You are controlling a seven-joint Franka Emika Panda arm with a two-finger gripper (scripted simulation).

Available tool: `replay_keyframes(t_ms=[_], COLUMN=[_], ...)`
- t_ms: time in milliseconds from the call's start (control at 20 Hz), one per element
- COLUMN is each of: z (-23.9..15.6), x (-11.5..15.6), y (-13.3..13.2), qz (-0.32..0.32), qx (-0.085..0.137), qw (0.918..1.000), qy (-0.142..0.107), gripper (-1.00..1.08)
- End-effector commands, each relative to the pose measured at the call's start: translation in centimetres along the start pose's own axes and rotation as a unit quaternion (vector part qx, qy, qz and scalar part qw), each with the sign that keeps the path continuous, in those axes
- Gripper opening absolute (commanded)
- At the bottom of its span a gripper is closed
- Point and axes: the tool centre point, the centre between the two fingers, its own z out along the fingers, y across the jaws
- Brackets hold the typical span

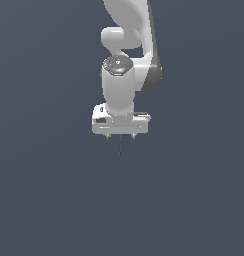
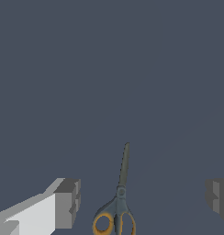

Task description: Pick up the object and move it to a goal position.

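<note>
Your pincer [image 1: 121, 136] hangs over the grey table [image 1: 49, 200] with its two fingers [image 2: 65, 202] spread wide and nothing between them. Directly beneath, in the gap, lie the scissors [image 2: 119, 197], closed, flat on the table: a dark grey blade pair ending in orange handle loops, as the wrist view shows. In the exterior view only a thin dark sliver of the scissors [image 1: 121, 145] pokes out from under the pincer's white bar, pointing toward the viewer.

The relation that matters for you: the scissors' long axis runs across the line joining the two fingers, roughly at a right angle to it, so a closing stroke would pinch them across their narrow width. The pivot sits nearer the left finger in the wrist view, with the handles closer under the wrist and the blade tip reaching away.

The pincer looks raised off the table rather than down around the scissors, though how high is hard to judge. A straight descent seems the likely next step before closing. No goal marker shows in either view.
</note>
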Motion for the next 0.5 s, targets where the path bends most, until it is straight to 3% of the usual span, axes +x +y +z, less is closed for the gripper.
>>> replay_keyframes(t_ms=[0, 450], z=[0.0, -0.5], x=[0.0, 0.3], y=[0.0, 1.5], qz=[0.0, 0.005], qx=[0.0, -0.007], qw=[1.0, 0.9999], qy=[0.0, 0.009], gripper=[1.0, 1.0])
